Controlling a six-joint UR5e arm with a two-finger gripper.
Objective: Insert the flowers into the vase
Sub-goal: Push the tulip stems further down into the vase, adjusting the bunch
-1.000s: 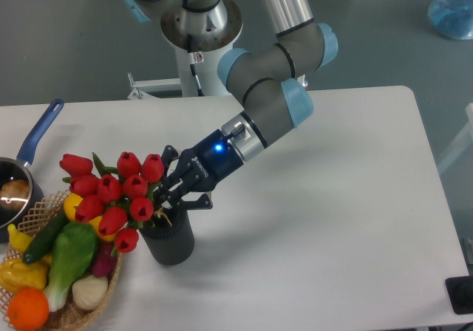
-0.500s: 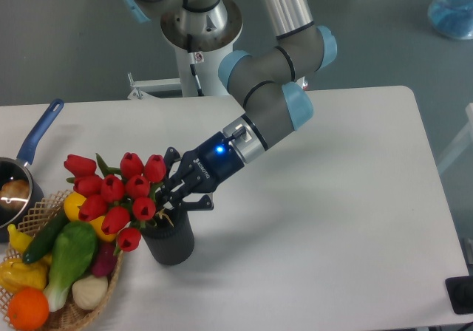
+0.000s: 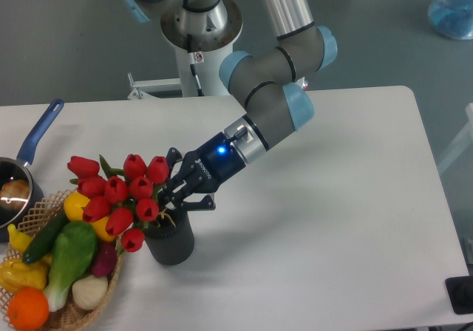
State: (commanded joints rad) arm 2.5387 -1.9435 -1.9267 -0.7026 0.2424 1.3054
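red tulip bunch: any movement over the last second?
Yes. The bunch of red tulips has shifted slightly right, toward the ribbed dark grey vase, judged against the wicker basket.

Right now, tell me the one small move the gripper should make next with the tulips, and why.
Probably tilt the tulips more upright. The gripper grips the stems right at the mouth of the vase, and the buds lean left over the vegetable basket, so the bunch is in the mouth but slanted.

Silver arm tubes, light-blue joint caps, grey elbow; black fingers (image 3: 171,189), blue wrist light.
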